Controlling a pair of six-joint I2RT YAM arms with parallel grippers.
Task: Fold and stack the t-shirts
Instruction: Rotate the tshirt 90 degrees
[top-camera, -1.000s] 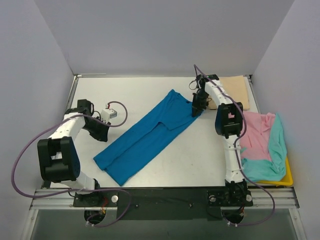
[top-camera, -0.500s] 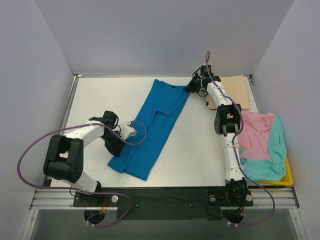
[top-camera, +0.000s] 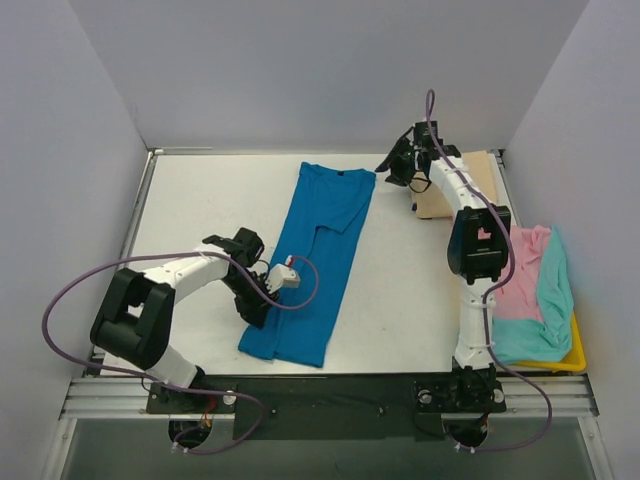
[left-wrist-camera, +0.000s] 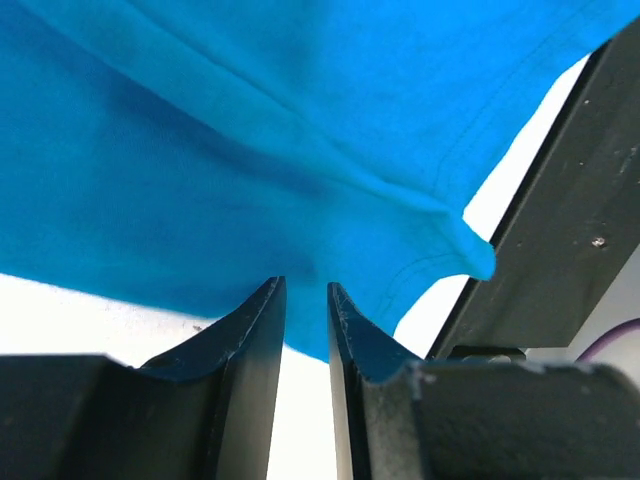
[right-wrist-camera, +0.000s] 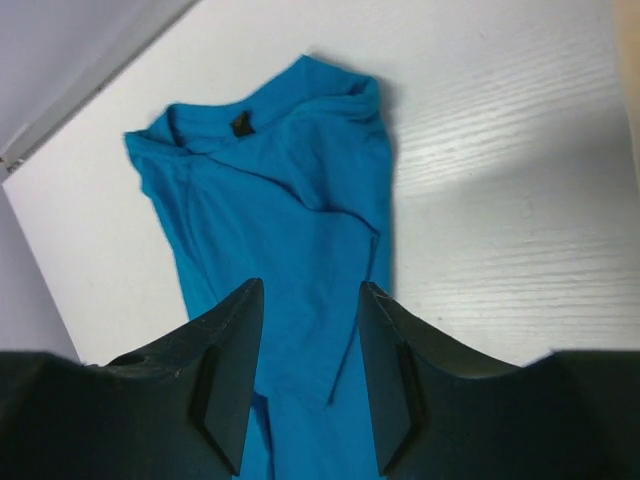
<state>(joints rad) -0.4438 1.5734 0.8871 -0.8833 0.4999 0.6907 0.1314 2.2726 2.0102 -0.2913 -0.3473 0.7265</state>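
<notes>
One blue t-shirt (top-camera: 325, 230); left jaws nearly closed at hem, grip unclear; right jaws apart, empty.

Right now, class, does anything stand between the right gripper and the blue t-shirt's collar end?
Nothing visible does. The right gripper, jaws open, hovers beside the collar end of the blue t-shirt, with only bare table between them.

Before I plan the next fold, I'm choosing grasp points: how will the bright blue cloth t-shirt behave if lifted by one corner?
Probably floppy: the bright blue cloth t-shirt lies flat with soft folds and a curled hem corner, so it should drape from one grip. It looks thin, likely light; pushing would probably bunch it rather than slide it.
</notes>
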